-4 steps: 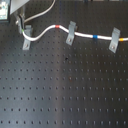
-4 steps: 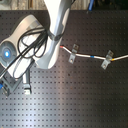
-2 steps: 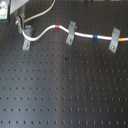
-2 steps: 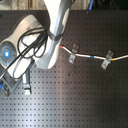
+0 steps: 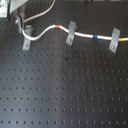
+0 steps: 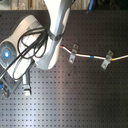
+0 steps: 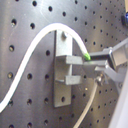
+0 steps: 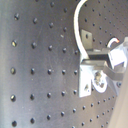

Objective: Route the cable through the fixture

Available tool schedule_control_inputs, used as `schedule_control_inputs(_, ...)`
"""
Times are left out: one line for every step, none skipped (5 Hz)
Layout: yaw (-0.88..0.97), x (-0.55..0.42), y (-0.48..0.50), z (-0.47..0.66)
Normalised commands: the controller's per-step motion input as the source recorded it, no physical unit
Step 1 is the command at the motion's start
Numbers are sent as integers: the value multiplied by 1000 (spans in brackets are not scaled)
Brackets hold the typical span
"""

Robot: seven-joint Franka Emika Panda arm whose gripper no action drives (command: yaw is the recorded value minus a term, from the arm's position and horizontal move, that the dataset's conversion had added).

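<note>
The white cable (image 5: 45, 31) runs from the first exterior view's upper left, past a red-orange band (image 5: 56, 26) and a blue band (image 5: 96, 36), toward the right. It lies in the slotted tops of the middle fixture (image 5: 71, 32) and the right fixture (image 5: 115, 40). The left fixture (image 5: 26, 44) stands right beside my gripper (image 5: 19, 22). In the first wrist view the cable (image 7: 30, 55) arches over this fixture (image 7: 62, 62). My gripper (image 7: 95, 65) is beside the fixture, shut on the cable near a green mark (image 7: 87, 56). The second wrist view shows the same fixture (image 8: 87, 75) and cable loop (image 8: 77, 25).
Everything sits on a black perforated breadboard (image 5: 65, 90). In the second exterior view the white arm (image 6: 35, 45) with black hoses covers the board's left part, and two fixtures (image 6: 73, 52) (image 6: 106, 60) carry the cable to the right. A second white cord (image 5: 49, 7) leaves the top edge.
</note>
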Motion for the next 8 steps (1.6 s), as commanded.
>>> schedule_control_inputs(-80,-167,-227,-302)
schedule_control_inputs(-269,-271,-304,-153)
schedule_control_inputs(-517,-151,-187,-34)
schedule_control_inputs(0,-6,-9,0)
schedule_control_inputs(103,-385,-194,327)
schedule_control_inputs(0,-21,14,37)
schedule_control_inputs(0,-136,195,1)
schedule_control_inputs(0,21,268,5)
